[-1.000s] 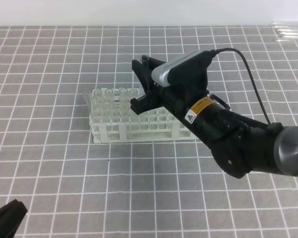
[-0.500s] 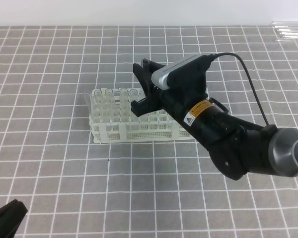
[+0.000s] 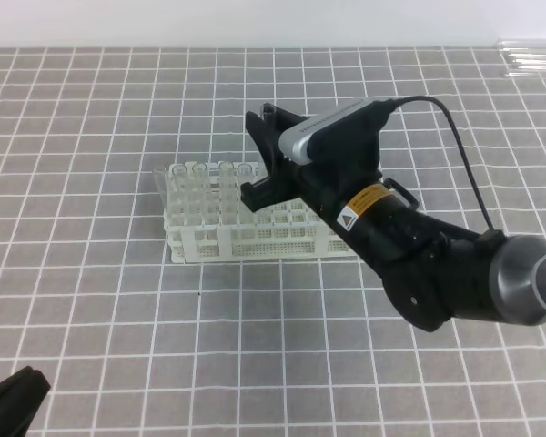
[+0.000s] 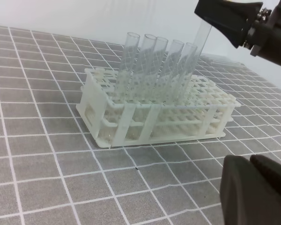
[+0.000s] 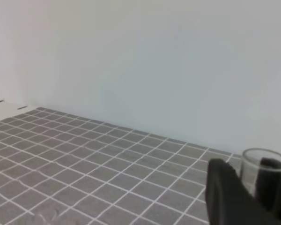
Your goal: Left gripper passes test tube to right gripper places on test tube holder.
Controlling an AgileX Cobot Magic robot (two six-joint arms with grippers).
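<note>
The white test tube holder (image 3: 255, 238) (image 4: 131, 117) stands mid-table with several clear tubes upright in its left end. My right gripper (image 3: 260, 153) (image 4: 227, 18) hovers over the rack's back edge, shut on a clear test tube (image 4: 199, 44). The tube's open rim (image 3: 267, 109) (image 5: 265, 165) sticks up above the black fingers (image 5: 225, 190). Seen from the left wrist, the tube slants down into the rack beside the other tubes; its lower end is hidden there. My left gripper (image 3: 11, 401) (image 4: 255, 187) sits low at the front left, shut and empty, far from the rack.
A few spare clear tubes (image 3: 530, 60) lie at the table's far right corner. The table is covered by a grey mat with a white grid (image 3: 118, 309). A white wall runs behind it. The right arm's black cable (image 3: 455, 118) loops above its wrist.
The right gripper with the tube has eased slightly down and to the right over the rack. The left gripper has stayed put.
</note>
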